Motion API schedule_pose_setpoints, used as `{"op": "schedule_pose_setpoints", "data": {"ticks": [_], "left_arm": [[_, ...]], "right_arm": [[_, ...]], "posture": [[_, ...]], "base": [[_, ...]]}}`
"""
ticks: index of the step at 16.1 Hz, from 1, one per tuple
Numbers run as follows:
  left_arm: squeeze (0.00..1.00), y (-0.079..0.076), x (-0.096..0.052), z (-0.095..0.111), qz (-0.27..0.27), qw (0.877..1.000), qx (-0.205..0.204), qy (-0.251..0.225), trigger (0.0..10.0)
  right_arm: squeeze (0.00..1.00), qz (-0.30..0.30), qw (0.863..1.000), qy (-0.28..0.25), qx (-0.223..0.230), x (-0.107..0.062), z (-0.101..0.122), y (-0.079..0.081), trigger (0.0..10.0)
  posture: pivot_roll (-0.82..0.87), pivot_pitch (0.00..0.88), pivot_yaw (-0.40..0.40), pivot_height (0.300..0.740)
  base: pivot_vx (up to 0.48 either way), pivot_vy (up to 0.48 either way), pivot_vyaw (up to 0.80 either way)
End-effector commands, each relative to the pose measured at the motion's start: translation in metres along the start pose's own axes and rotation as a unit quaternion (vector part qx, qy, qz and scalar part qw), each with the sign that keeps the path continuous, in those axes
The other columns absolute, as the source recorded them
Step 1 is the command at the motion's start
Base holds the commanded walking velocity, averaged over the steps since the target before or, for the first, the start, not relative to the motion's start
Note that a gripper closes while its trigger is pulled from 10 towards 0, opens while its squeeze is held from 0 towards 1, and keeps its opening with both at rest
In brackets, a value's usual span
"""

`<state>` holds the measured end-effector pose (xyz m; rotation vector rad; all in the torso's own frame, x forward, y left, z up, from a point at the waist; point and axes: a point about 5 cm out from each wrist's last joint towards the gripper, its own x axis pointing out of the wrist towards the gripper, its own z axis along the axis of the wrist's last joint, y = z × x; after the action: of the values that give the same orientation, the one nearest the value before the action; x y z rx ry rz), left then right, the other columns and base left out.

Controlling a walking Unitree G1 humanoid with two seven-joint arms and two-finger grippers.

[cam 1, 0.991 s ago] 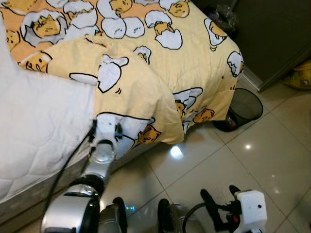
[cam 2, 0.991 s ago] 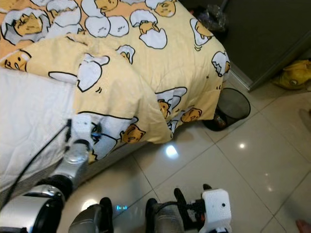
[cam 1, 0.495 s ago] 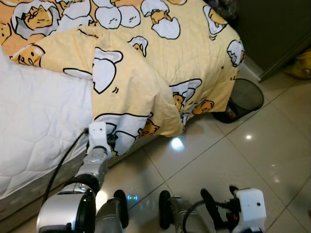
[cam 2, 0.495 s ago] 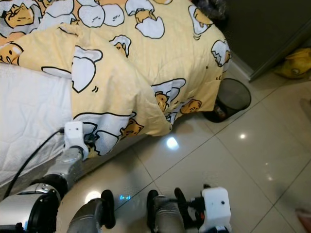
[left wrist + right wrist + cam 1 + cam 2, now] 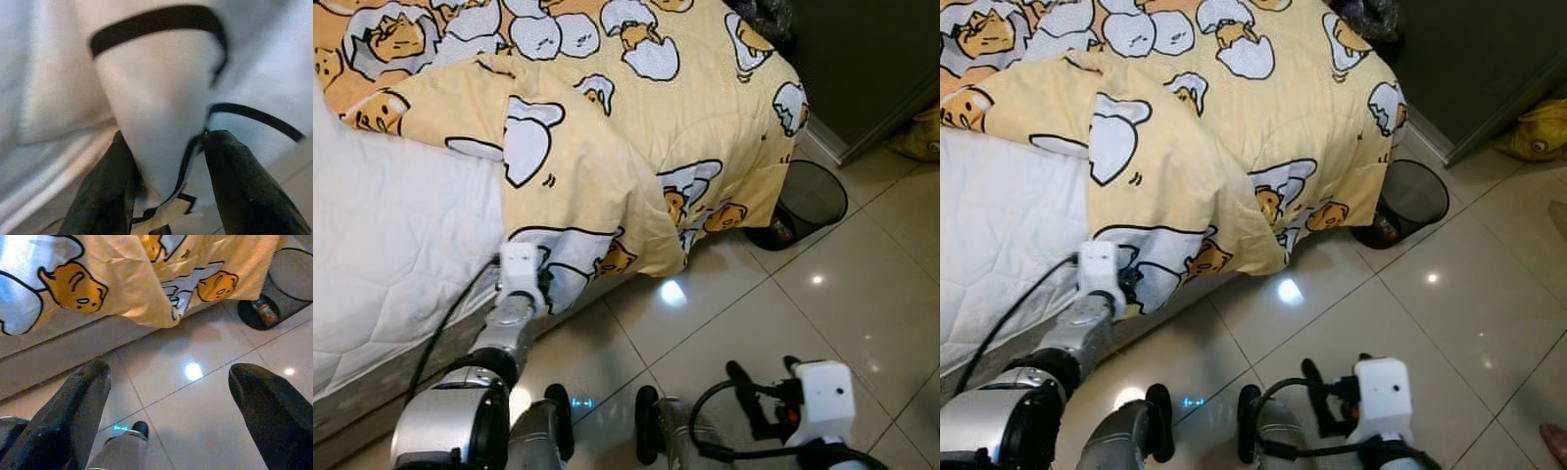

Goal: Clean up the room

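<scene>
Soft yellow egg-print quilt (image 5: 607,147) feels limp, its hem, lower left, between my left gripper's open fingers; right gripper (image 5: 171,396) gapes empty.

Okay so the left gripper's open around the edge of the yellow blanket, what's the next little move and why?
Probably close the left gripper, then lift it up and over toward the bare white mattress. Its fingers are still apart around the hanging edge of the yellow blanket, which droops off the bed side toward the tiled floor. The right gripper is open and idle, low over the floor.
</scene>
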<state>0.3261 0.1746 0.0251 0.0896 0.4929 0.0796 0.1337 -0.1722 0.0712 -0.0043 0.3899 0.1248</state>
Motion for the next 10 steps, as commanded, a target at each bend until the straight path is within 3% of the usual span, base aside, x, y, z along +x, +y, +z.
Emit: {"op": "schedule_pose_setpoints", "data": {"ticks": [1,4,7,10], "left_arm": [[0.00,-0.006,-0.002,-0.010,-0.019,0.999,0.021,0.016,0.0],[0.00,-0.004,-0.002,-0.008,-0.022,0.999,0.020,0.016,0.0],[0.00,0.000,-0.002,-0.008,-0.018,1.000,-0.012,0.012,0.0],[0.00,-0.004,-0.002,-0.006,-0.035,0.999,0.015,0.004,0.0]], "right_arm": [[0.00,-0.008,1.000,0.016,-0.002,-0.004,-0.004,-0.007,10.0],[0.00,-0.010,1.000,0.014,-0.007,-0.001,-0.001,-0.013,10.0],[0.00,-0.013,1.000,0.016,-0.003,0.005,-0.004,-0.014,10.0],[0.00,-0.002,1.000,0.007,0.006,0.019,-0.001,-0.009,10.0]], "posture": [[-0.30,0.227,-0.111,0.740],[-0.31,0.220,-0.118,0.740],[-0.29,0.192,-0.102,0.740],[-0.27,0.149,-0.085,0.740]], "base": [[0.000,0.000,0.00],[0.000,0.000,0.00],[0.000,0.000,0.00],[0.000,0.000,0.00]]}}
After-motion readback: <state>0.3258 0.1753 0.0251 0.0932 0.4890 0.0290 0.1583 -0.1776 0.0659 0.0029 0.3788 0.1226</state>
